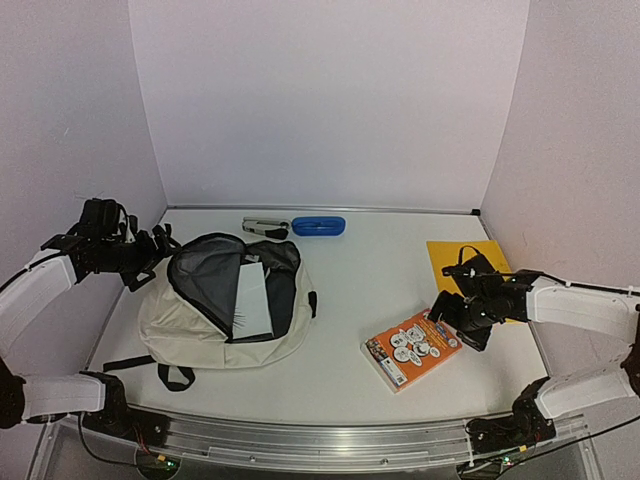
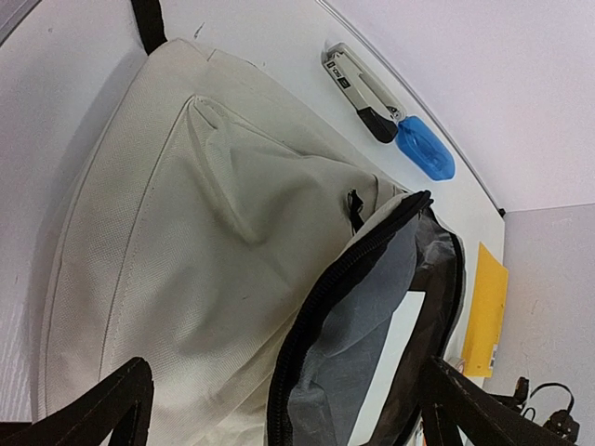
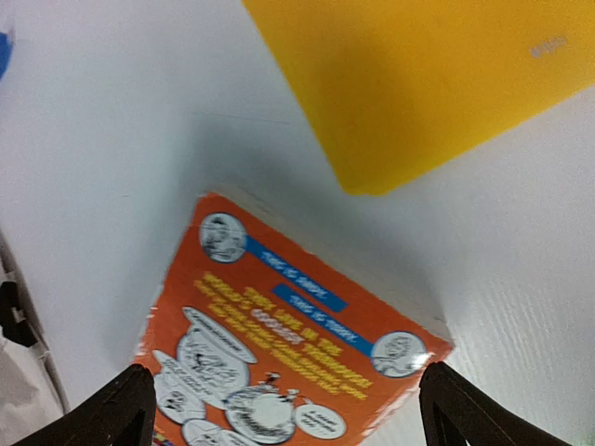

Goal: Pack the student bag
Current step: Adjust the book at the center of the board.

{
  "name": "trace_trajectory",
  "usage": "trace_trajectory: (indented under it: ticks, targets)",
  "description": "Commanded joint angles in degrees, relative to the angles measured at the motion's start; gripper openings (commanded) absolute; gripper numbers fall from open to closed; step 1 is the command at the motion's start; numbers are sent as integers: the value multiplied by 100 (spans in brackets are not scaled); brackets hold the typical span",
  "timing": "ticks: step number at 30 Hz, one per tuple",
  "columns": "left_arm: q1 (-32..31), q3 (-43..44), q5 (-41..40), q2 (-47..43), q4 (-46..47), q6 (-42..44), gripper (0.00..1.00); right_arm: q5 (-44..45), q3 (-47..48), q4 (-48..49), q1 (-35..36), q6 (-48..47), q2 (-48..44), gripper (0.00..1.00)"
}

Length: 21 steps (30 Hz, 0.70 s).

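Nearest, at about 4 o'clock on the desk [image 1: 380,270], an orange book [image 1: 412,348] lay flat with its cartoon cover up. The right end effector [image 1: 468,322] hovered over that book's far corner. In the right wrist view its fingers [image 3: 121,409] stood wide apart on either side of the cover and held nothing.

At 9 o'clock sat the student bag [image 1: 200,325], cream, lying on its back. Its main zipper was undone, the dark grey lining showed, and a white book or sheet [image 1: 255,300] was already tucked inside. The left end effector [image 1: 150,258] waited at the bag's 10 o'clock edge, also spread wide and empty, with the mouth of the bag between its fingers in the left wrist view.

Farther off, at 2 o'clock, was a yellow folder [image 1: 455,252]. At 12 o'clock a stapler [image 1: 265,228] and a blue case [image 1: 318,226] lay end to end.

The step in hand looked like picking up the orange book. That would call for lowering the right end effector, closing on the book's edge, and carrying it toward 9 o'clock into the opening.
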Motion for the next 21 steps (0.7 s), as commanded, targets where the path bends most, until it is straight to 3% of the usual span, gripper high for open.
trace_trajectory:
  ticks: [1,6,14,21]
  targets:
    - [30,288,27,-150,37,183,100,-3,-347,-240,-164,338,-320,98]
    - [23,312,86,-201,-12,144,100,-267,-553,126,-272,273,-323,98]
    - [26,872,-357,-211,-751,445,100,-1041,-718,1181,-269,180,-203,86]
    - [14,1263,-382,-78,-1148,722,100,-733,-528,745,-273,227,-35,85]
